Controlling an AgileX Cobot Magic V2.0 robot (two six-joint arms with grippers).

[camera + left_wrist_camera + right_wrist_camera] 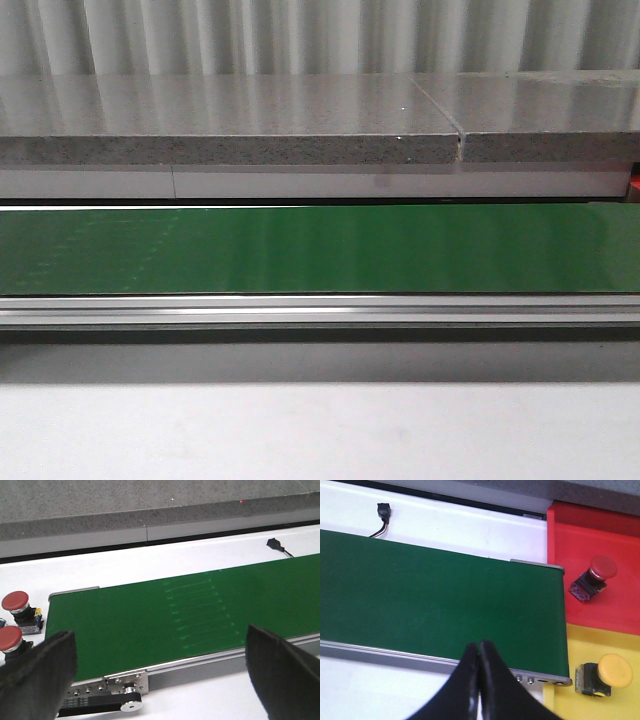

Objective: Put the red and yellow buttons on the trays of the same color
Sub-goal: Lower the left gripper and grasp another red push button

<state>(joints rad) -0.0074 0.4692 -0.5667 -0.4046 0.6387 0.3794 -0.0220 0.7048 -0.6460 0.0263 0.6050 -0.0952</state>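
Left claw (160, 672): wide open and holding nothing, over the near edge of the green belt (190, 615), maybe ready to grab.
Right claw (479, 680): fingers pressed together, holding nothing, over the belt's other end.
Waiting buttons: two red buttons (14, 601) (10, 638) stand on the white table (125, 565) just past the belt's end, near the left claw.
Red tray (600, 587): one red button (595, 575) lies tipped inside, so that match looks done.
Yellow tray (610, 655): a yellow button (605, 674) sits inside, right by the red tray.
Belt: nothing rides on it.
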